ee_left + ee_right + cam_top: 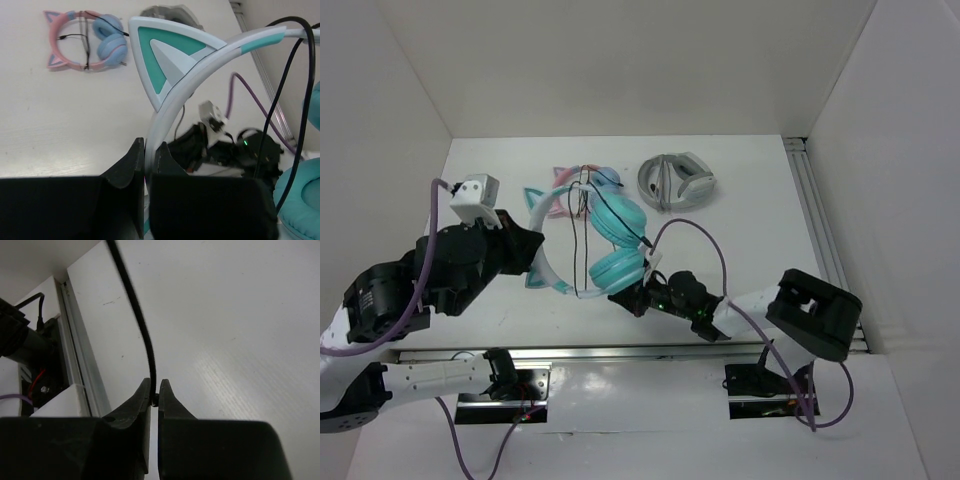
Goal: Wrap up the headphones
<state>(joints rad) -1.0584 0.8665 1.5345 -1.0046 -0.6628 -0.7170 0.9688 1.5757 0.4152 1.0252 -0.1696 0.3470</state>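
The teal headphones hang above the table, with two teal ear cups and a pale headband with cat ears. My left gripper is shut on the headband; in the left wrist view it pinches the band just below a cat ear. The thin black cable runs across the headband and shows in the left wrist view. My right gripper sits just below the lower ear cup. In the right wrist view it is shut on the cable, which rises from the jaws.
Pink-and-blue cat-ear headphones lie just behind the teal pair, also in the left wrist view. Grey-white headphones lie at the back right. A metal rail runs along the table's right edge. White walls enclose the table.
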